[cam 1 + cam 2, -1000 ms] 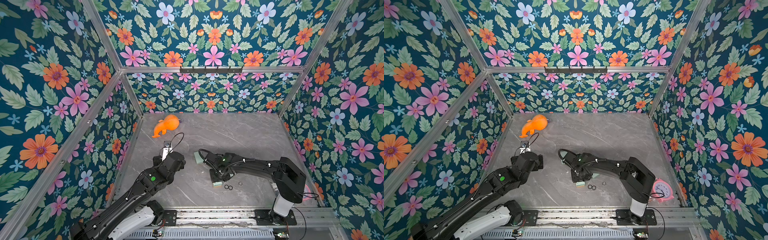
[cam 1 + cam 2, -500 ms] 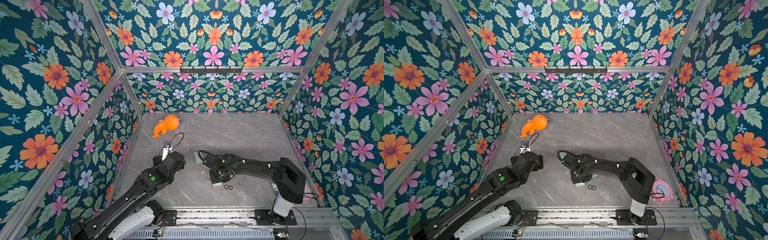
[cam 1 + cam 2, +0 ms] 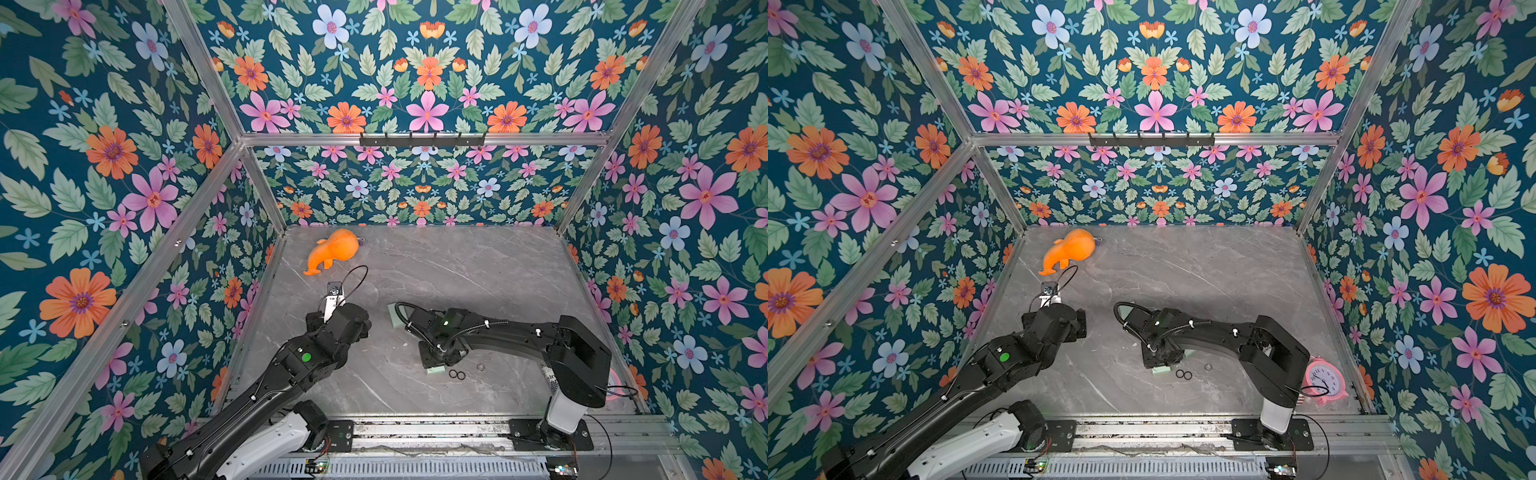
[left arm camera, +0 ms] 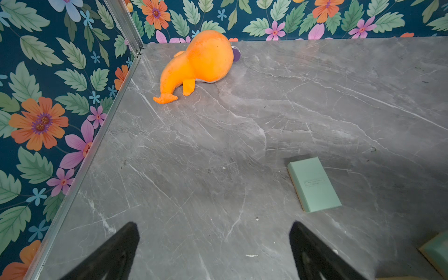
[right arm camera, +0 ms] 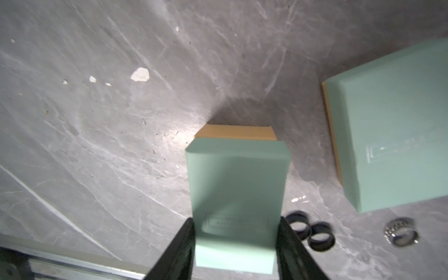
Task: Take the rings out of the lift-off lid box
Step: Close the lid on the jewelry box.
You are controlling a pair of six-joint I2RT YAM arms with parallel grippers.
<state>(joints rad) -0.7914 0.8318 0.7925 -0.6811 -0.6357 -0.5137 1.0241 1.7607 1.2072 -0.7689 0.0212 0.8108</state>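
Note:
In the right wrist view my right gripper (image 5: 236,221) is shut on a mint-green box (image 5: 236,184). The box is tipped, so its tan rim faces away. Two black rings (image 5: 300,224) lie on the table touching each other, just beside one finger. A silvery ring (image 5: 401,231) lies farther out. A top view shows the black rings (image 3: 457,374) and the silvery ring (image 3: 481,367) to the right of the held box (image 3: 435,370). My left gripper (image 4: 213,226) hangs open over bare table, holding nothing.
A second flat mint-green piece (image 5: 392,131) lies beside the rings, mostly under my right arm. Another mint-green piece (image 4: 314,184) lies between the arms. An orange plush whale (image 3: 334,249) is at the back left. A pink alarm clock (image 3: 1325,380) stands at the front right.

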